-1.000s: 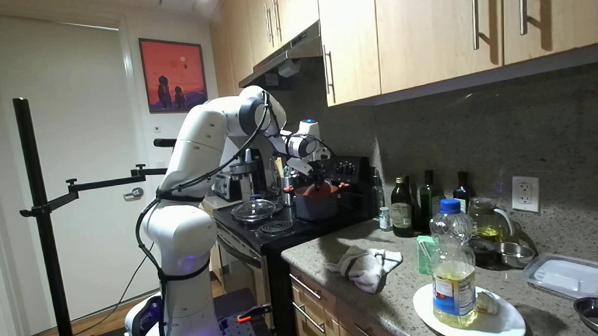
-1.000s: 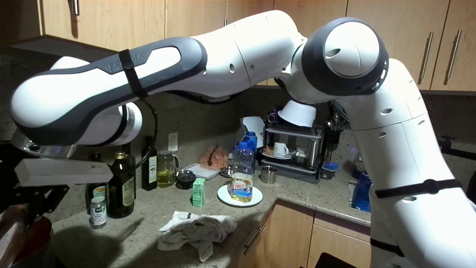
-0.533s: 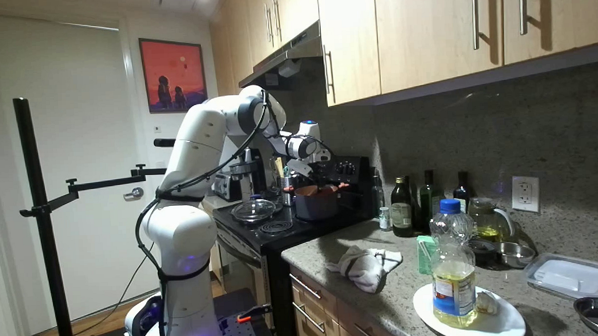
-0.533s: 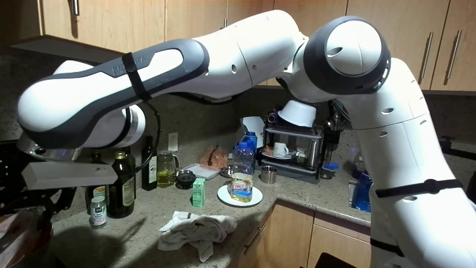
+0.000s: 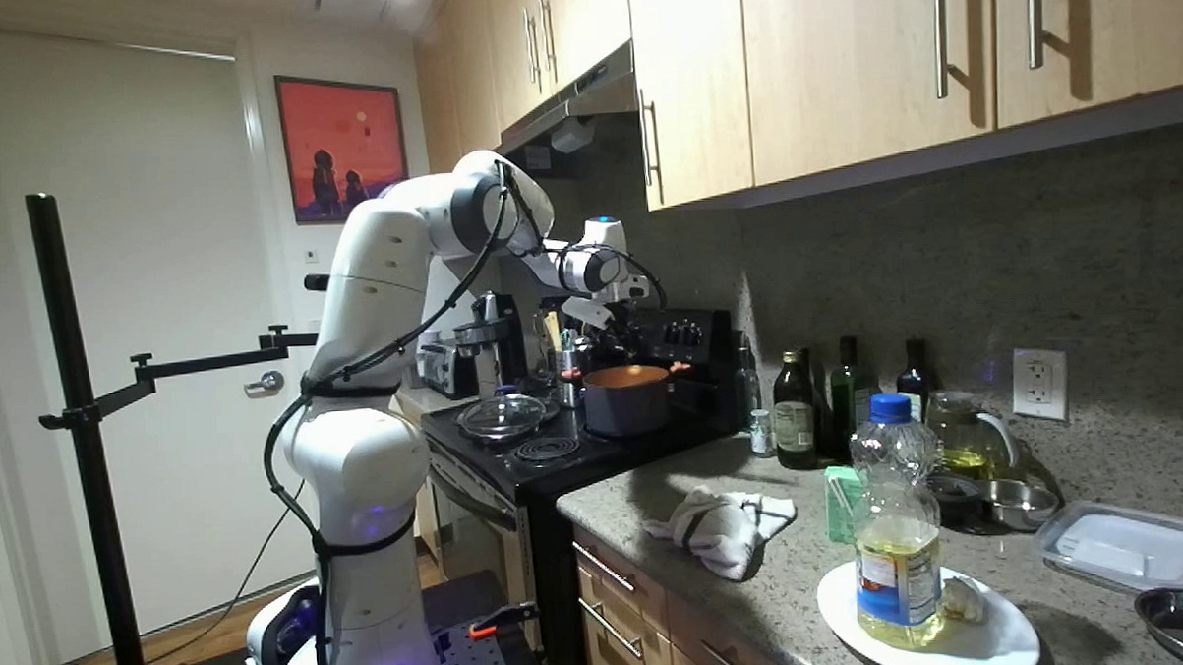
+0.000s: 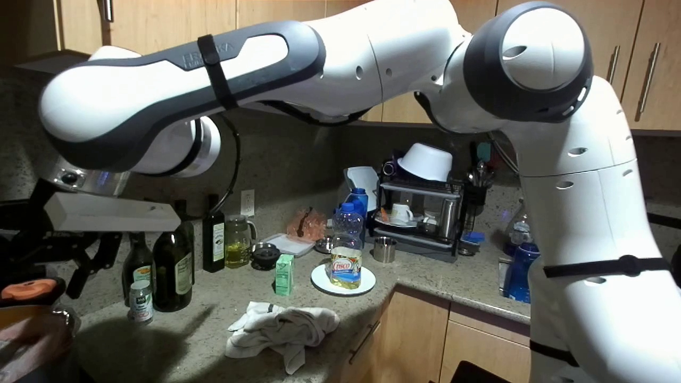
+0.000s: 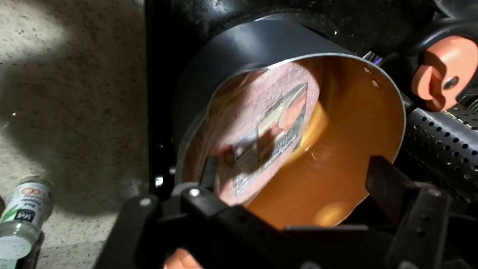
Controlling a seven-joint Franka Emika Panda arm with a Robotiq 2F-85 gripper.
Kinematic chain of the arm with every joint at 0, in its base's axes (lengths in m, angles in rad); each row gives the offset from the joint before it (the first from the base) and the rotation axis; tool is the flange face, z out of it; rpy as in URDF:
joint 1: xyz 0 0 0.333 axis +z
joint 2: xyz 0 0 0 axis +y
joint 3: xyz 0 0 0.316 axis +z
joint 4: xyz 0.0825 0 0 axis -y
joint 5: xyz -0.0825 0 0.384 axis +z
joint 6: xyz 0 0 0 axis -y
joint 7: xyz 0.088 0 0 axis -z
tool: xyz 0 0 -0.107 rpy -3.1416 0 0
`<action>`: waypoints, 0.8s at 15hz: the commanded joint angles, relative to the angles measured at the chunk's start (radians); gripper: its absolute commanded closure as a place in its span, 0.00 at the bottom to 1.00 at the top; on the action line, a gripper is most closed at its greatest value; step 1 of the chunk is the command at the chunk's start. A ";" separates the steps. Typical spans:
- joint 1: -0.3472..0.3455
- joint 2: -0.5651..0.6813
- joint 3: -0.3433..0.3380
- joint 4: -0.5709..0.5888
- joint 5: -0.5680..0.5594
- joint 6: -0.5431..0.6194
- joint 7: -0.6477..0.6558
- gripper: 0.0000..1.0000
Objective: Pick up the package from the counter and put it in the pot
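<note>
The package [image 7: 263, 129] leans inside the pot [image 7: 257, 46]; the gripper [image 7: 293, 168] hangs above, fingers apart; a nearby jar [image 7: 25, 213] reads "Red Pepper"; in an exterior view, a bottle [image 6: 346, 263] farther right reads "Crisco".

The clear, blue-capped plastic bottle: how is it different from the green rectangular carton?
The clear, blue-capped plastic bottle is rounded; the green rectangular carton is boxy. The bottle is taller than the carton and stands on a round white plate, the carton on the speckled grey counter. Both are upright.
</note>
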 commanded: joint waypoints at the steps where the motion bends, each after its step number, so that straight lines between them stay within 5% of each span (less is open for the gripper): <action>1: 0.013 -0.099 -0.018 -0.047 -0.042 -0.051 0.049 0.00; 12: 0.044 -0.279 0.025 -0.017 -0.284 -0.410 0.207 0.00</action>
